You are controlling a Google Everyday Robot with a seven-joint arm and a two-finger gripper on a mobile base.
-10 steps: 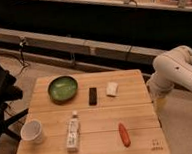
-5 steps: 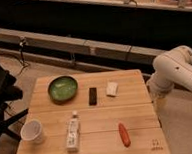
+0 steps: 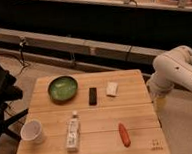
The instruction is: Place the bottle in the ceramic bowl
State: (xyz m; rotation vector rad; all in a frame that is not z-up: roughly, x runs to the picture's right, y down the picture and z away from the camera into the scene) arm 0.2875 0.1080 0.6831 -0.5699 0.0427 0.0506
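While the slim white plastic bottle (image 3: 72, 131) lies flat at lower left on the wooden counter (image 3: 138, 123), below the glossy green ceramic bowl (image 3: 63, 88), the hand (image 3: 159, 104) hangs beside the counter's right edge, and I cannot tell whether it is spread or closed. It would best approach from above and grip across the bottle's width.

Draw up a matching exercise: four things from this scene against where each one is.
1 bottle
2 ceramic bowl
3 paper cup
4 hand

A beyond the right edge of the table
B front left corner
C back left of the table
D lying near the front, just right of the paper cup

Pairs: 1-D, 2-C, 3-B, 4-A
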